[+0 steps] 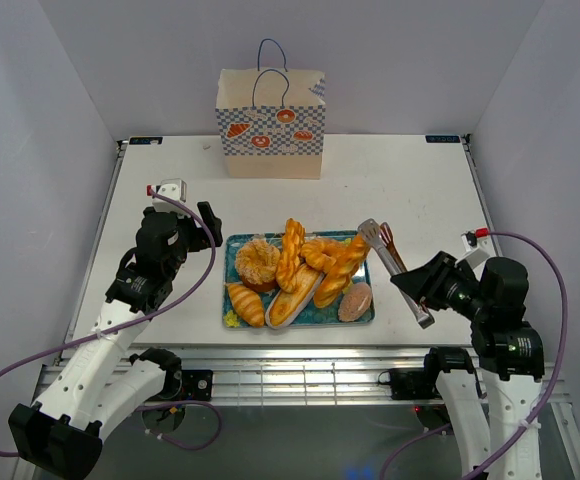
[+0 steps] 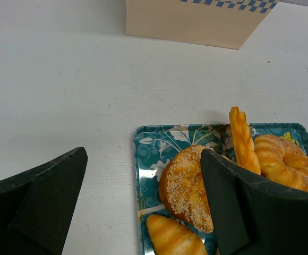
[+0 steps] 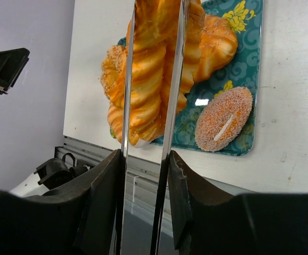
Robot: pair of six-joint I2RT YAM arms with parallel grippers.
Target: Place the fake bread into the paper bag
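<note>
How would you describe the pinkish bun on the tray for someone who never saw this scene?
Find the teal floral tray in the middle of the white table. In its near right corner lies a flat oval bun. It alone is pinkish and grainy with a pale slit; its neighbours are glossy golden-orange.

On the left wrist view I get only the base of the tan kraft paper bag (image 2: 196, 24) at 12 o'clock, with the rest cut off. One black finger (image 2: 249, 212) of the left gripper (image 2: 143, 153) hides the teal floral tray (image 2: 151, 149) toward 4 o'clock. On the right wrist view, the metal tongs (image 3: 175, 79) and the twisted golden loaf (image 3: 148, 69) run off the top edge.
</note>
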